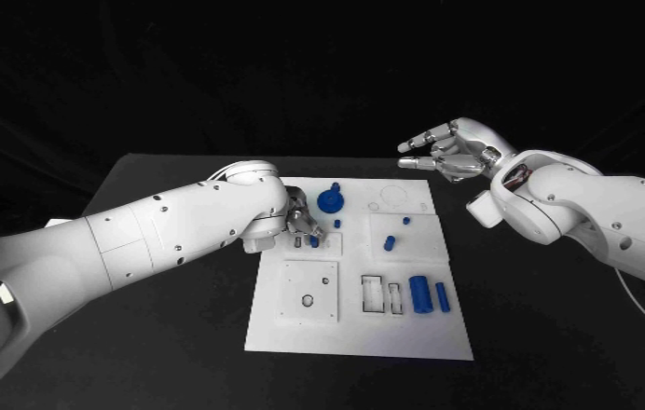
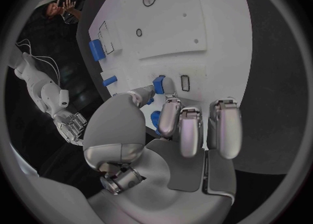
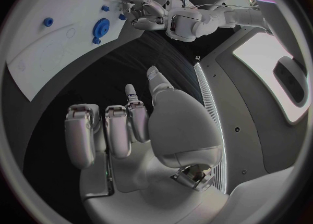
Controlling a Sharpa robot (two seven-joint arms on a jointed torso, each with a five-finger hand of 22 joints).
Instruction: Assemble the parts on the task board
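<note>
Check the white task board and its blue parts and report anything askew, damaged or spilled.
Nothing stands out. The white task board lies flat and looks undamaged, the two blue cylinders lie on it near its right edge, and the left hand pinches a small blue part over it.

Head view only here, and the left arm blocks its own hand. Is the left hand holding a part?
Observer: Yes. In the left wrist view the left hand pinches a small blue part between its thumb and a finger.
Operator: Near any slot?
Observer: A small rectangular slot in the task board lies just beside that fingertip.
Operator: Right hand carrying anything?
Observer: No. The right wrist view shows the right hand with nothing in its fingers, over the black table.
</note>
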